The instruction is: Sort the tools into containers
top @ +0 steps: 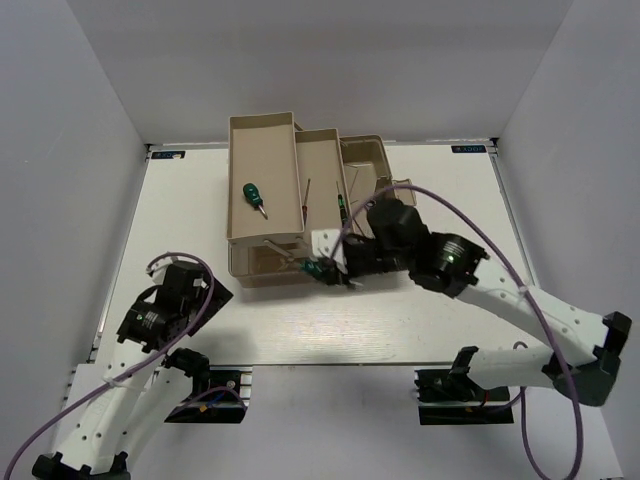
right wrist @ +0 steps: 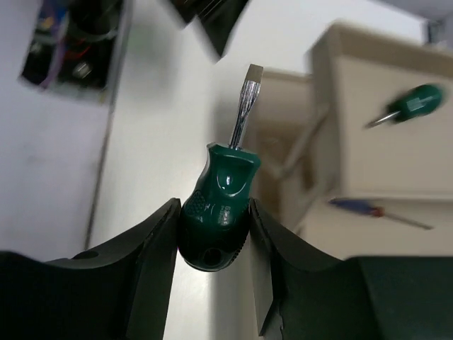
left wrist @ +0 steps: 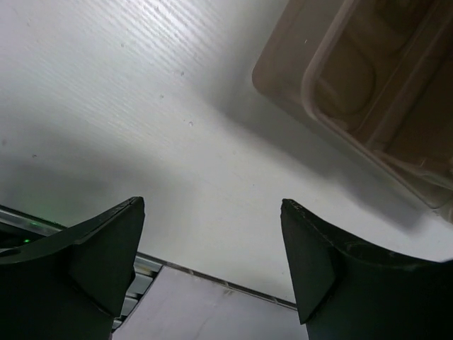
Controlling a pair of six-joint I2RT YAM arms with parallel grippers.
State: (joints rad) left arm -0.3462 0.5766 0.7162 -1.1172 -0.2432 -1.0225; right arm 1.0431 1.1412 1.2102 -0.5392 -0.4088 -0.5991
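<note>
Between the right jaws, the stubby green screwdriver (right wrist: 214, 219) is sitting clamped by its rounded handle, blade projecting ahead toward the toolbox (right wrist: 382, 142). Likely hazard: the blade snagging a wall there, twisting the smooth handle loose. The left jaws are standing released, empty.

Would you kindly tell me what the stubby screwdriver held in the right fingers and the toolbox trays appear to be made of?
The stubby screwdriver: handle looks like glossy green hard plastic, given its bright highlights; its blade is bare silvery metal, probably steel. The toolbox trays: matte beige, evenly coloured with rounded edges, likely moulded plastic.
</note>
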